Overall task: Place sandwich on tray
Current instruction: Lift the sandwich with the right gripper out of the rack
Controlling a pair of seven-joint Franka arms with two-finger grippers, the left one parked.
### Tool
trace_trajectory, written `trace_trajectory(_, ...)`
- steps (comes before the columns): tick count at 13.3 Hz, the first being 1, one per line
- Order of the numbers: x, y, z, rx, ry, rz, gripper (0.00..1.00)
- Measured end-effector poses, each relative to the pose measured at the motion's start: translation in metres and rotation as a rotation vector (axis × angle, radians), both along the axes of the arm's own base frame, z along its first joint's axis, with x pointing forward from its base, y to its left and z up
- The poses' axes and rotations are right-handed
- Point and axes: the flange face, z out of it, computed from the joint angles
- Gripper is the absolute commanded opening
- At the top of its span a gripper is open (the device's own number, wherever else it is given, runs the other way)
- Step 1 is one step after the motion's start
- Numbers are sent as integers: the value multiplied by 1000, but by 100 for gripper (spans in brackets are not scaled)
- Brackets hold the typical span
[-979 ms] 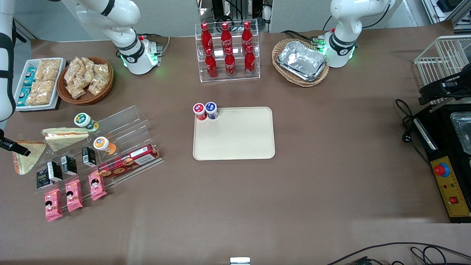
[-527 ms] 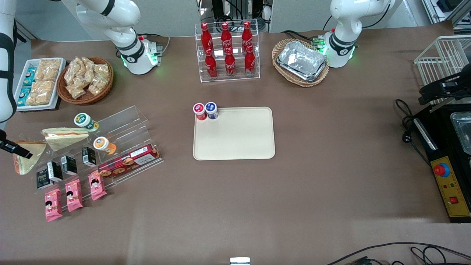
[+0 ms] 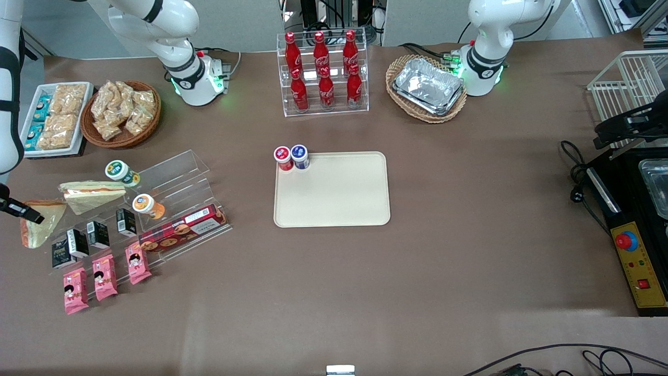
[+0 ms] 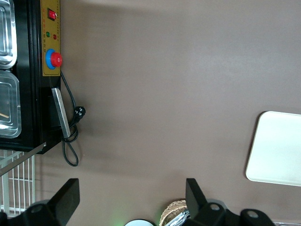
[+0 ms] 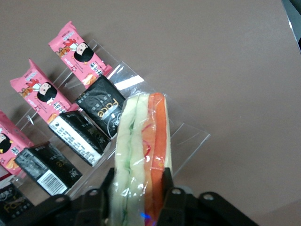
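Observation:
The sandwich is a clear-wrapped wedge of pale bread with orange-red and green filling. It sits at the working arm's end of the table, over the end of a clear acrylic stand. My gripper is closing on it, one black finger at each flat side. The cream-beige tray lies flat at the table's middle, well apart from the gripper, with nothing on its open surface.
A longer wedge sandwich lies on the stand beside the one between my fingers. Black cartons and pink snack packs line the stand's steps. A red-lidded cup and a blue-lidded cup stand at the tray's corner. A cola rack stands farther back.
The gripper, closing on the sandwich, has drifted slightly away from the working arm's end of the table. Nothing else has moved.

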Motion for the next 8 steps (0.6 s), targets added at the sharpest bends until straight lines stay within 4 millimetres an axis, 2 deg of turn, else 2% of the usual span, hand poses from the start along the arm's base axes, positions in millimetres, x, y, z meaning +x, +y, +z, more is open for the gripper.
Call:
trace_trajectory(3,0,1,2,-6,5,97,39)
trace_trajectory(5,1,3,15,18,29,137,39)
trace_trajectory(8,16,12,69,75,81,182,39)
